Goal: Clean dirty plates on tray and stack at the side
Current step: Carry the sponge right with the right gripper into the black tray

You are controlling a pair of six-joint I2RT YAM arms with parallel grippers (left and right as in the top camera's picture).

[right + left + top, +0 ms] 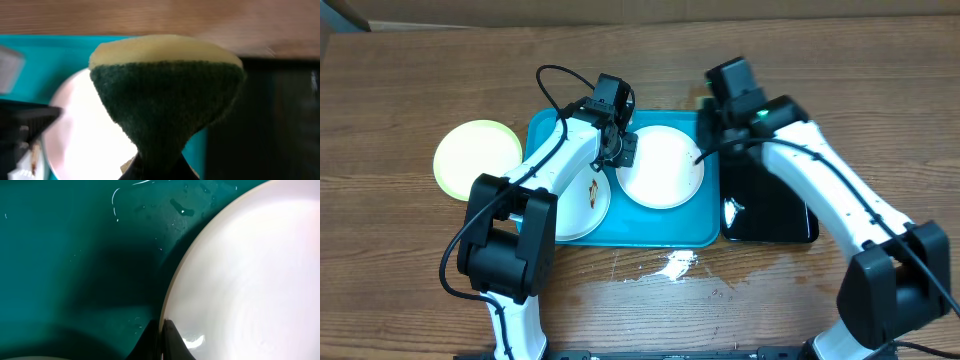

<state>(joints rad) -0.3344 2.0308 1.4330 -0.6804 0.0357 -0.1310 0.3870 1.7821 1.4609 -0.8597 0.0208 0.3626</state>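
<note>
On the turquoise tray (620,236) lies a white plate (665,170), and my left gripper (623,150) is shut on its left rim. In the left wrist view the fingertips (172,342) pinch the plate's edge (250,280) above the wet tray floor (60,255). A second white plate (582,205) with a brown smear lies at the tray's left, partly under my left arm. A yellow-green plate (477,158) rests on the table left of the tray. My right gripper (708,122) hovers at the tray's far right corner, shut on a green-and-yellow sponge (165,95) above the plate (85,135).
A narrow black tray (770,205) lies against the turquoise tray's right side. A white splash of foam or liquid (675,265) is on the wooden table just in front of the tray. Water droplets (180,207) dot the tray floor.
</note>
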